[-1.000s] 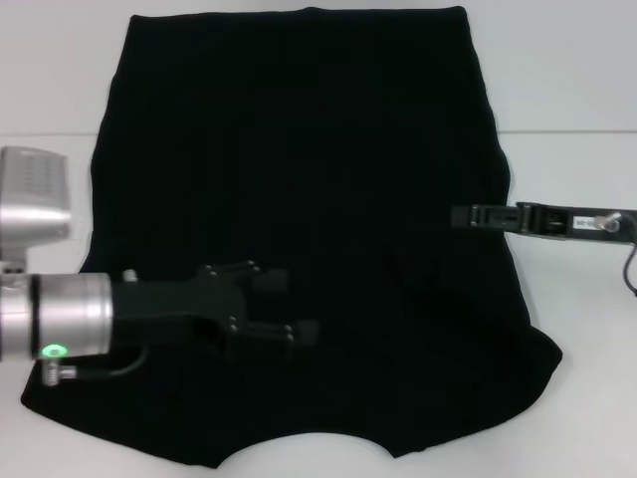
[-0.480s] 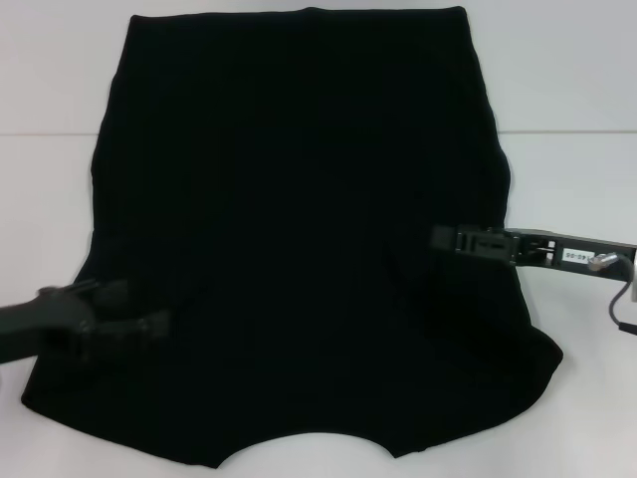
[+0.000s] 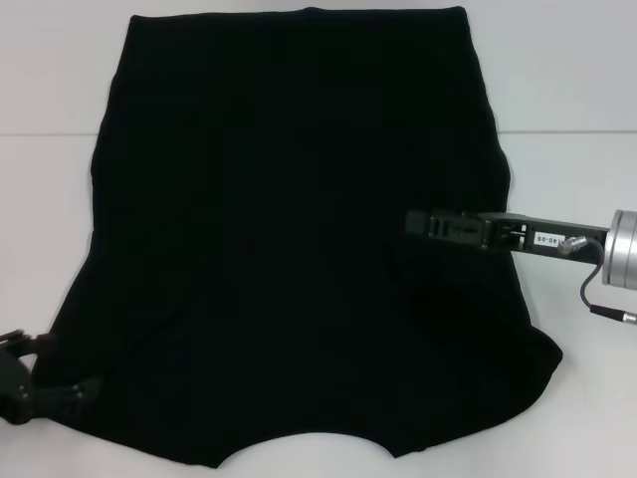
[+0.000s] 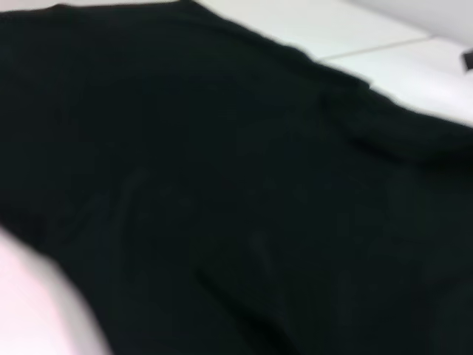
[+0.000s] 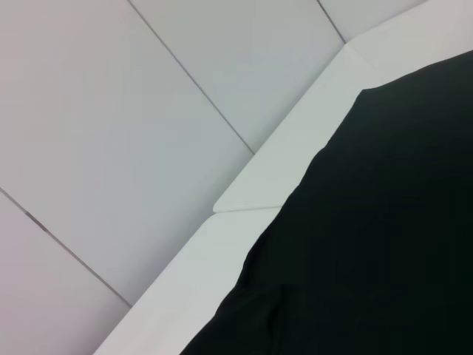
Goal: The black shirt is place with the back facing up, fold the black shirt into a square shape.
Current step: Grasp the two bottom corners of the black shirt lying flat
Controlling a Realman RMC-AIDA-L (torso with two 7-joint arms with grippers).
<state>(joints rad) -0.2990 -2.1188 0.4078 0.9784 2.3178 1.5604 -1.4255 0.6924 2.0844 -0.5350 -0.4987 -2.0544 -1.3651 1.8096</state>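
The left gripper [image 3: 40,383] is seen at the near left corner of the head view, at the near left edge of the shirt [image 3: 299,229]. It is open.

The shirt is spread flat on the white table [image 3: 567,90], covering most of the middle of it. One straight edge lies at the far side, and a curved cut-out is seen in the near edge. The sleeves appear folded in along both sides, with soft creases near the lower right. In the left wrist view only black cloth [image 4: 236,192] and a strip of table [image 4: 347,29] are shown.

The right gripper [image 3: 423,221] is reached in from the right, over the shirt's right part. Its jaws appear drawn close together, with nothing held. A small white label is carried on its body, but the characters are too small to be read surely.
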